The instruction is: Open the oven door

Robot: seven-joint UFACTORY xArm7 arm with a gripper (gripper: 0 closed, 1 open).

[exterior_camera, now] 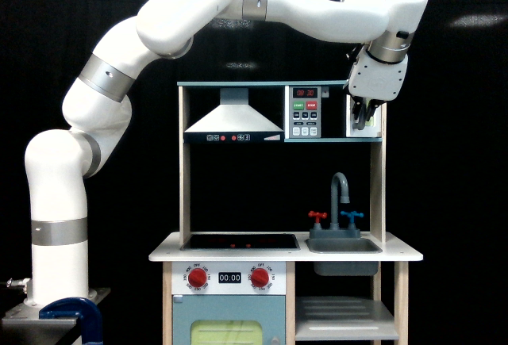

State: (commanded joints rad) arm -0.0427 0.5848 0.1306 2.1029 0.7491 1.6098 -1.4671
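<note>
The gripper [363, 115] points down at the top right corner of the toy kitchen, and its dark fingers [359, 114] lie in front of the oven door [367, 118]. Whether they are closed on the handle or only beside it, I cannot tell (the fingers cover that part). The door stands swung outward, so only a narrow strip of white frame and pale yellow-green window is seen just behind and below the gripper. Directly to the exterior view's left of the gripper is the control panel [305, 112] with a red display and green and red buttons. Further on that side is the white extractor hood [232, 120]. Well below the gripper are the grey faucet [340, 194] and the sink [343, 246]. From the gripper, the white arm [198, 12] arches up and over to its base.
</note>
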